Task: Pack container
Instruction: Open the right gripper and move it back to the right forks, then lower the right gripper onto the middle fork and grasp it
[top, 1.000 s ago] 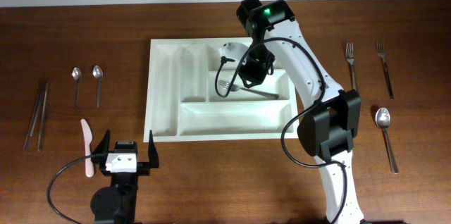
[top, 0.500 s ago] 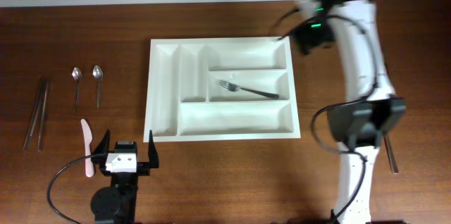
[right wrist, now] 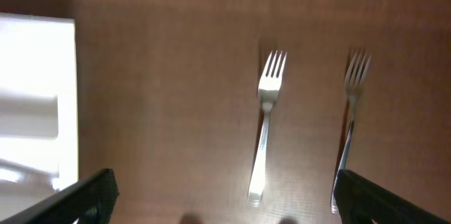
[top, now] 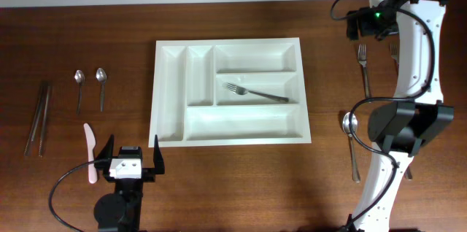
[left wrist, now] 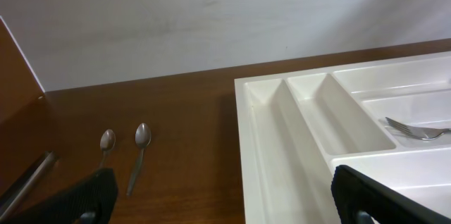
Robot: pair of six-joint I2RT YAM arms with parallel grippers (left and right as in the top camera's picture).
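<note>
Right gripper [right wrist: 224,185] — wide open, empty — hangs over two neighbouring forks [right wrist: 265,122]; an off-centre descent could knock the second.

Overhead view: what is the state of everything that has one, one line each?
container, one fork inside, four compartments empty
packed fork, flat in the middle long compartment
left gripper, open, empty
right gripper, open, empty
loose fork nearer the container, lying flat, unpacked
loose fork farther out, lying flat, unpacked
</note>
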